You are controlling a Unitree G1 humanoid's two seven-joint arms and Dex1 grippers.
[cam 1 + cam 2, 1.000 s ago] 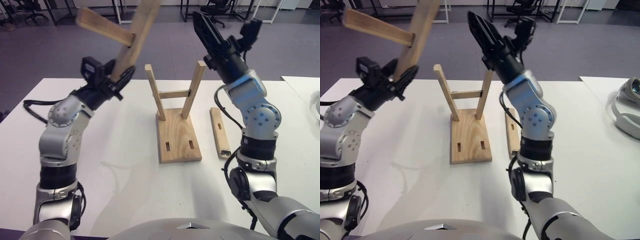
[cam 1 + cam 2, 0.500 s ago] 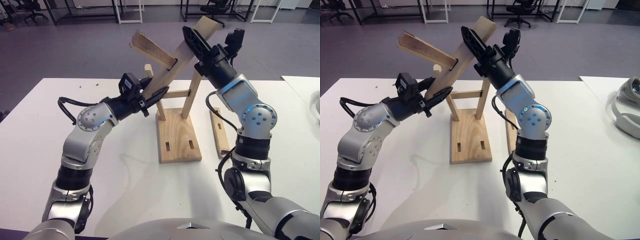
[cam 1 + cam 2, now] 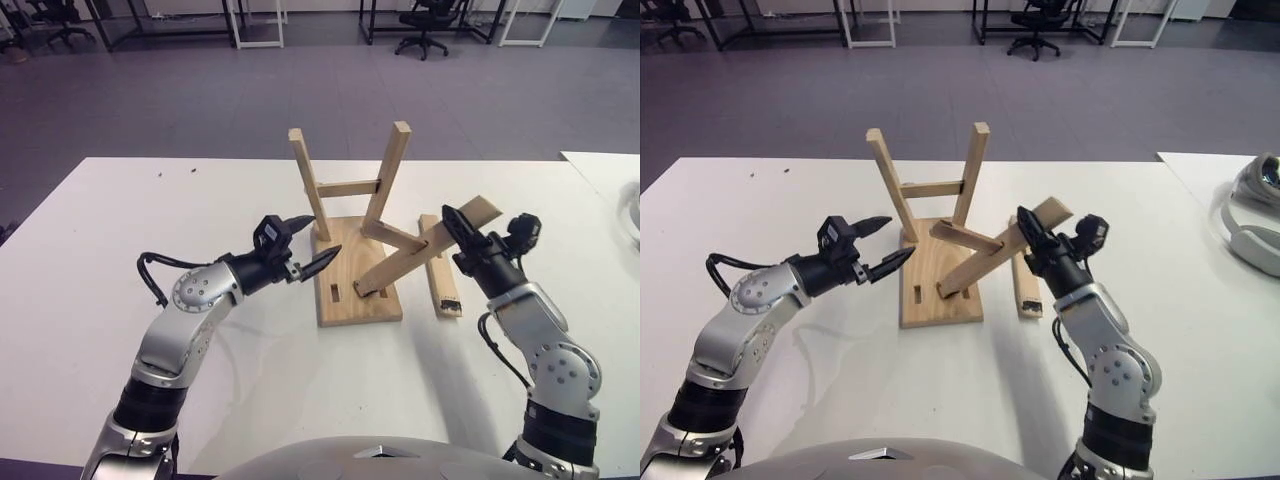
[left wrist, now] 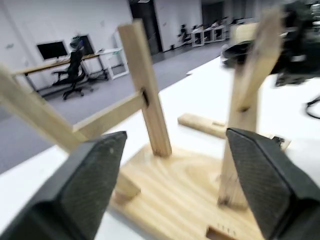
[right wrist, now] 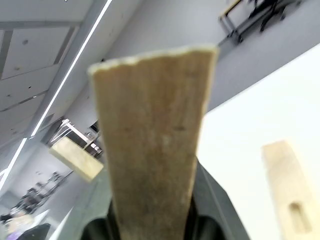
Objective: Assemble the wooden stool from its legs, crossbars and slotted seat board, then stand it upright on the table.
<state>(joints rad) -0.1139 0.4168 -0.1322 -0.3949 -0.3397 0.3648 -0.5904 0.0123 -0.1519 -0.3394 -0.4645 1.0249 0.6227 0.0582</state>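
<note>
The slotted seat board point(image 3: 345, 250) lies flat on the white table point(image 3: 150, 200). At the board's far end two legs stand upright in it, the left leg point(image 3: 310, 185) and the right leg point(image 3: 387, 180). They splay a little apart toward their tops and are joined partway up by a crossbar point(image 3: 348, 187). At the board's near end an open slot point(image 3: 335, 292) shows on the left side. Beside it, on the near right, rests the foot of a third leg point(image 3: 410, 255), which slopes up and away over the board's right edge. Whether that foot sits in its slot or only on the wood I cannot tell. A short crossbar point(image 3: 390, 235) juts from the side of this tilted leg toward the base of the right leg. The two are close, but contact cannot be made out. The right gripper point(image 3: 452, 222) hangs just beyond the board's right edge, its jaws clamped on the upper part of the third leg. In the right wrist view the leg's end grain stands between the fingers point(image 5: 207, 200). A fourth leg point(image 3: 443, 285) lies flat on the table just beside the board's right edge, under the tilted one. The left gripper point(image 3: 323, 235) is well above the table by the board's left edge, tips pointing toward the board, its jaws spread wide and holding nothing.
</note>
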